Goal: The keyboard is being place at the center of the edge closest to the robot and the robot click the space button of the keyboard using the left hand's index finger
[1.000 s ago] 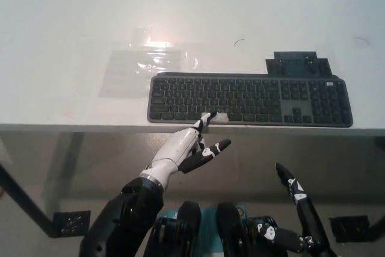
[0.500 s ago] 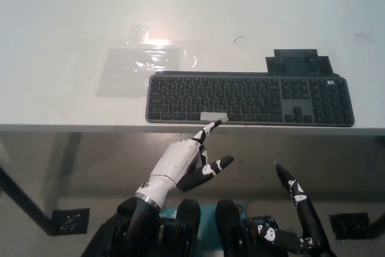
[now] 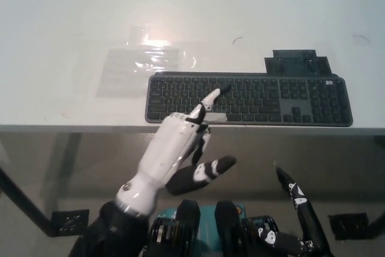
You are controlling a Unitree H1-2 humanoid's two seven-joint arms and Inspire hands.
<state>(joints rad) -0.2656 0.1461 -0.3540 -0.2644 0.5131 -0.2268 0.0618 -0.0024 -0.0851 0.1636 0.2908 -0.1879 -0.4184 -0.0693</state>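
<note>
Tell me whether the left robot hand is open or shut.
Open: the left robot hand holds nothing, index finger stretched over the keyboard, thumb spread apart. The right robot hand rests low at right.

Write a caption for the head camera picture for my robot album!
White left hand points a finger over the flat dark grey keyboard; black right hand hangs low.

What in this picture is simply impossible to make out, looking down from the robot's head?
All in the head view:
1. Keyboard: key labels are too small and blurred to read.
2. Space bar: its left part is hidden by the white left hand. Whether the hand touches any key is unclear from above.
3. Right hand: black against a dark floor, arm cut off by the bottom edge, so open or shut is unclear.
4. Clear sheet: washed out by glare.
</note>
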